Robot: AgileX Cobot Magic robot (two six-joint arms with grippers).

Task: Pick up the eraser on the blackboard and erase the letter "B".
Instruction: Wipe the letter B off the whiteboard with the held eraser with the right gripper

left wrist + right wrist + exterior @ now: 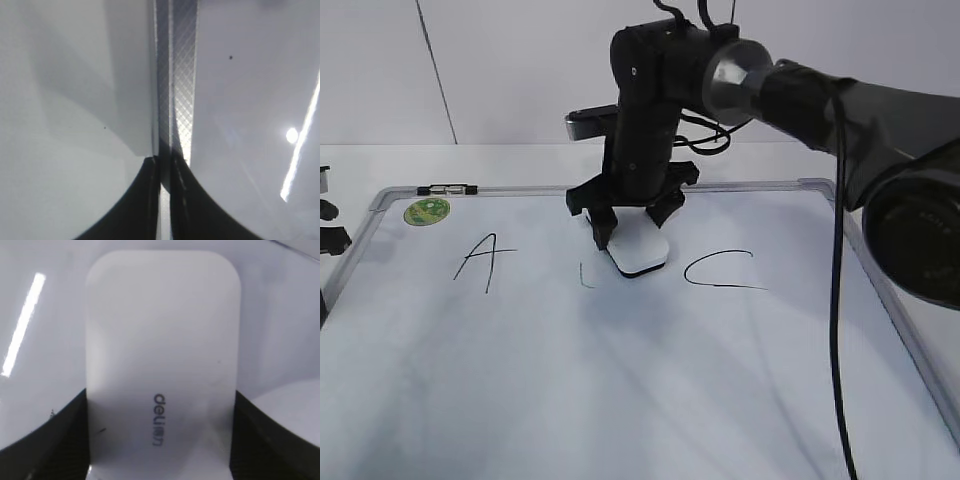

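Note:
The blackboard (620, 380) is a white dry-erase board with a grey frame, lying flat. My right gripper (630, 228) is shut on the white eraser (639, 251) and presses it on the board between the black "A" (483, 260) and "C" (718, 272). Of the letter "B" (584, 277) only a short L-shaped stroke shows, just left of the eraser. In the right wrist view the eraser (160, 365) fills the space between the two dark fingers (160, 440). My left gripper (165, 170) is shut and empty over the board's grey frame (180, 75).
A round green sticker (426, 211) sits in the board's far left corner. A small clip (448, 189) lies on the top frame. Dark objects (330, 225) stand at the table's left edge. The right arm's cable (840, 300) hangs over the board's right side.

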